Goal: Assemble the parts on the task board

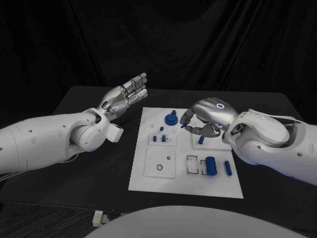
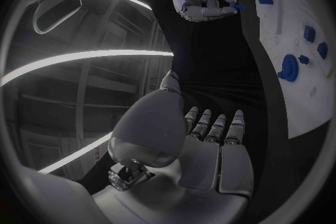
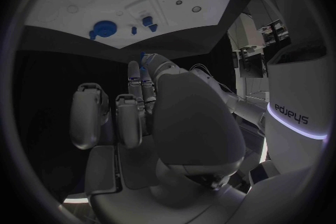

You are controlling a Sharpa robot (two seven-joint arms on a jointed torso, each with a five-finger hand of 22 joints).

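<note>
The white task board [image 1: 150, 179] lies in the middle of the black table. On it are a round blue knob [image 1: 171, 119], small blue pegs [image 1: 157, 139] and two blue cylinders [image 1: 210, 165] near the front right. My right hand [image 1: 207, 118] hovers over the board's far part and pinches a small blue part [image 2: 237, 7] between thumb and fingertip; its blue tip [image 3: 142, 56] shows past the fingers, to the right of the knob [image 3: 105, 28] and slightly nearer. My left hand [image 1: 127, 94] is raised left of the board's far corner, fingers straight and apart, holding nothing. The left wrist view shows that hand [image 2: 210, 140] beside the board [image 2: 305, 106].
The black table [image 1: 94, 163] runs left and right of the board, with a dark curtain behind. A square insert with a black ring [image 1: 161, 166] and a black-outlined slot [image 1: 193, 165] sit on the board's front half.
</note>
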